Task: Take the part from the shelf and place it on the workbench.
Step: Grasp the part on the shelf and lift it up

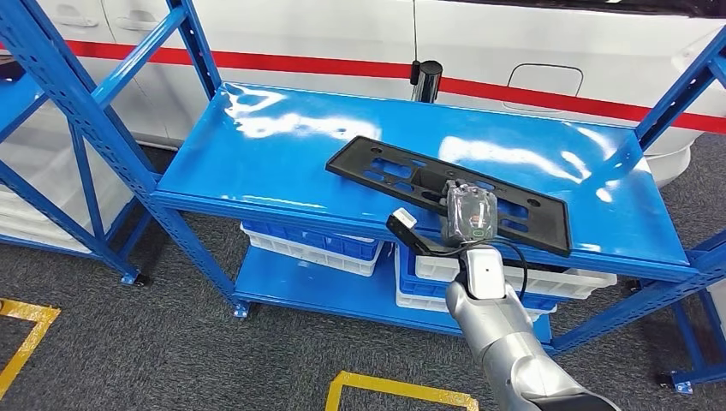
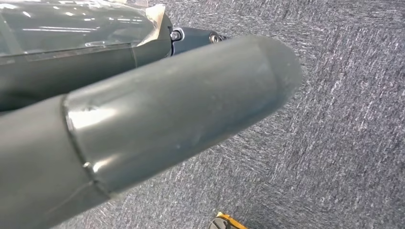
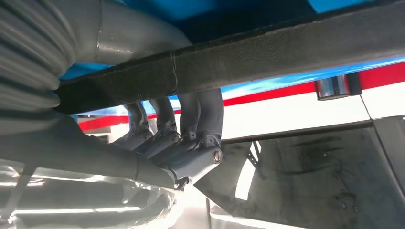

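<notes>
Head view, centre right of the frame: the right robot hand [image 1: 469, 211] curls its fingers [image 3: 167, 125] over the long flat black plastic part [image 1: 448, 192] on the glossy blue metal shelf [image 1: 282, 145], gripping its near edge to lift it off

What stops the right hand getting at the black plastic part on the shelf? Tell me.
Nothing visible, probably. The right hand is already at the black plastic part on the blue shelf; in the right wrist view its fingers curl around the part's edge.
</notes>
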`<state>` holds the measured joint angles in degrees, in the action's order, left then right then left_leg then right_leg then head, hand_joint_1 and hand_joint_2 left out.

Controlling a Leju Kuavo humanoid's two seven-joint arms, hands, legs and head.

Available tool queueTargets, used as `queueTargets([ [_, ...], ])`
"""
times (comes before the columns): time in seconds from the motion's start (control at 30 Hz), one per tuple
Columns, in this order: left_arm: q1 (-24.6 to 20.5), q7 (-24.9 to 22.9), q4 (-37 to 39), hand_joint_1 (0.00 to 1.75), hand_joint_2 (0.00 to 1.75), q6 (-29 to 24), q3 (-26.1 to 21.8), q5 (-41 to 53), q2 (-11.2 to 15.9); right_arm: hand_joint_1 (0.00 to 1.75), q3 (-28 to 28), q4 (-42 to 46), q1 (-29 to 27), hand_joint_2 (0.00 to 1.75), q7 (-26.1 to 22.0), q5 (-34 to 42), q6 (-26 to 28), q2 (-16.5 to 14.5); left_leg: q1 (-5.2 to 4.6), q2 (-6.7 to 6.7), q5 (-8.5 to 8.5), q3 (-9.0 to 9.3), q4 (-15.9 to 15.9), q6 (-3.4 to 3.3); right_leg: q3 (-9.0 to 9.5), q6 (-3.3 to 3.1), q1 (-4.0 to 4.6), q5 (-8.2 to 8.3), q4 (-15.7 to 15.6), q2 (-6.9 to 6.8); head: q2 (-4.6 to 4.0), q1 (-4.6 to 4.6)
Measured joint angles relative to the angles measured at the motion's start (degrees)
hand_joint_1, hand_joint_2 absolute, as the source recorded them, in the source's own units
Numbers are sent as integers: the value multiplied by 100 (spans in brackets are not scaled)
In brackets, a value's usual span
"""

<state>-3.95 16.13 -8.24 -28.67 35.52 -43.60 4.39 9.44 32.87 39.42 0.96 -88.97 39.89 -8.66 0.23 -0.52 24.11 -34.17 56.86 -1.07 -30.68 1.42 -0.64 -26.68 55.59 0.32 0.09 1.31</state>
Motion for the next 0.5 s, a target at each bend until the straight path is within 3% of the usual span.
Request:
queueTargets([
  [0.37,5,-89,13,0,0,48,117,-55,-4,175,-232,28,-38,175,-39,42,0,37,0,1,0,1,0,0,1,0,1,0,0,0,0,0],
  [0.5,9,16,15,0,175,67,115,-219,-20,175,-239,28,-40,175,-437,268,0,9,0,2,0,1,0,0,1,0,1,0,0,2,0,0],
])
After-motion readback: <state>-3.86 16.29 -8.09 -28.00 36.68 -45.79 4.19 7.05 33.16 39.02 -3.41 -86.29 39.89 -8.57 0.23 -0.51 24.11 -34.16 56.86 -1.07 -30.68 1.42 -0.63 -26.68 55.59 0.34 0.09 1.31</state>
